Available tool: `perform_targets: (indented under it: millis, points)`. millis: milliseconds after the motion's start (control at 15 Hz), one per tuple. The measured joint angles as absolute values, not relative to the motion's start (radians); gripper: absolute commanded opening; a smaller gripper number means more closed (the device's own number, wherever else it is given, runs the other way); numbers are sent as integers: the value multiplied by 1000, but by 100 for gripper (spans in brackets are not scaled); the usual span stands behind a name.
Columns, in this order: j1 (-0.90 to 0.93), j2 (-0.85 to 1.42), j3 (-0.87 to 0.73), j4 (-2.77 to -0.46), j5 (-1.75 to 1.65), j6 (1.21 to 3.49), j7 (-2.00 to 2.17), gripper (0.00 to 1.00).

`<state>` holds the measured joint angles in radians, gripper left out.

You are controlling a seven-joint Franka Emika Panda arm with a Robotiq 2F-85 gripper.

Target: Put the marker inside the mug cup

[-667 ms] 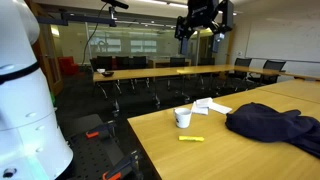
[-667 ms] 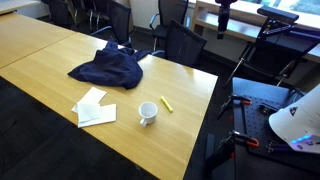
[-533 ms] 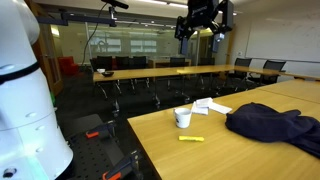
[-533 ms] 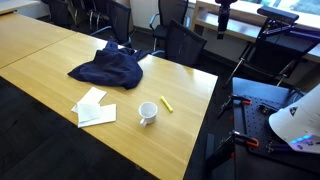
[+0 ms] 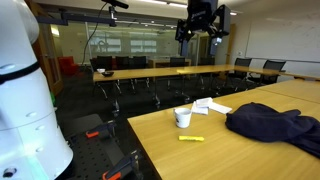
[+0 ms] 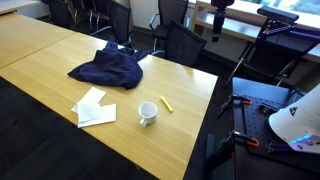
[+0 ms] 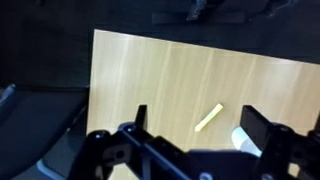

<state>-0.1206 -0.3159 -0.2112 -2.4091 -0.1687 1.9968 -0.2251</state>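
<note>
The yellow marker lies flat on the wooden table, near its edge, a short way from the white mug cup. Both show in both exterior views: marker, mug. In the wrist view the marker lies between the fingers' lines of sight and part of the mug shows by one finger. My gripper hangs high above the table, open and empty.
A dark cloth lies on the table beyond the mug. White papers lie beside the mug. Office chairs stand at the table's far edge. A black equipment stand is on the floor by the table.
The gripper has shifted slightly high above the table; marker, mug and cloth have not moved.
</note>
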Motion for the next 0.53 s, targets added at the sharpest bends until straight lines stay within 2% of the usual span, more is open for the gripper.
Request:
perform_targets:
  millis: [533]
  points:
    - [-34, 79, -95, -2399, 195, 2480, 51, 100]
